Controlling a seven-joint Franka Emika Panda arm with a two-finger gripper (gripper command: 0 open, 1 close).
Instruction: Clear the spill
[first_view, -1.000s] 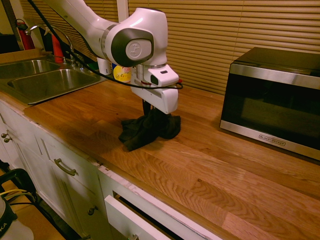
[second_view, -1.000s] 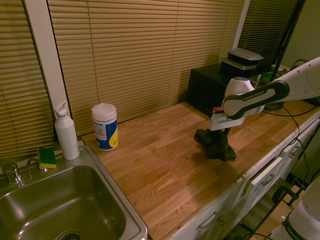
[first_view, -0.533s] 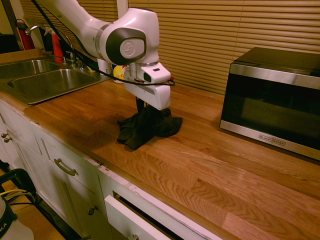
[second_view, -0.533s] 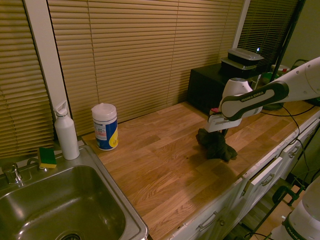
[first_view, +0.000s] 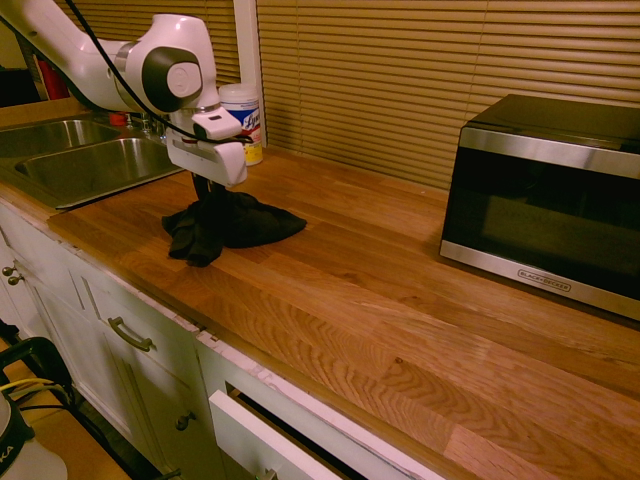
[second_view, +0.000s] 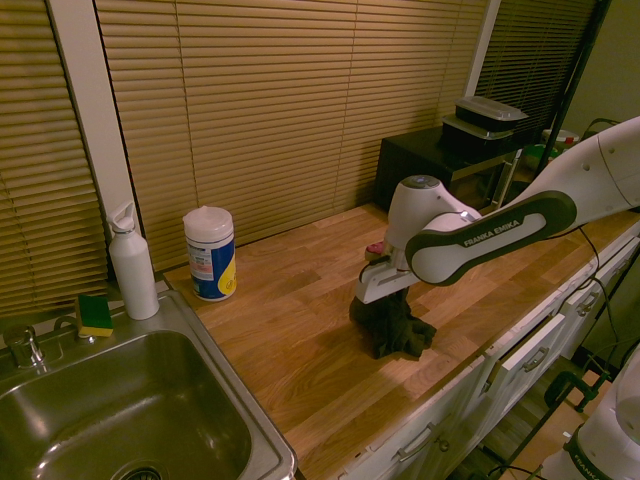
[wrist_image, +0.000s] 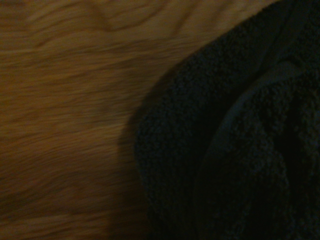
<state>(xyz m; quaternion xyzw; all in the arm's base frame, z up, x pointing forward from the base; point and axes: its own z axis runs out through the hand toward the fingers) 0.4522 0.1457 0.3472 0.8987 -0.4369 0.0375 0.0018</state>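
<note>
My gripper (first_view: 207, 190) points straight down and is shut on the bunched top of a dark rumpled cloth (first_view: 232, 224). The cloth rests on the wooden counter (first_view: 400, 300) near its front edge, spread out below the hand and trailing toward the microwave side. The second exterior view shows the same gripper (second_view: 386, 300) above the cloth (second_view: 396, 332). Dark terry cloth (wrist_image: 240, 150) fills much of the wrist view, beside bare wood. The spill does not show in any view; the wood around the cloth looks unmarked.
A steel sink (first_view: 45, 170) lies just past the cloth, a wipes canister (first_view: 241, 112) behind it. A white water bottle (second_view: 132, 266) and a sponge (second_view: 95, 314) stand at the sink's back. A black microwave (first_view: 545, 200) stands at the counter's far end.
The arm has dragged the cloth along the counter toward the sink, well away from the microwave. The gripper has stayed shut on the cloth throughout.
</note>
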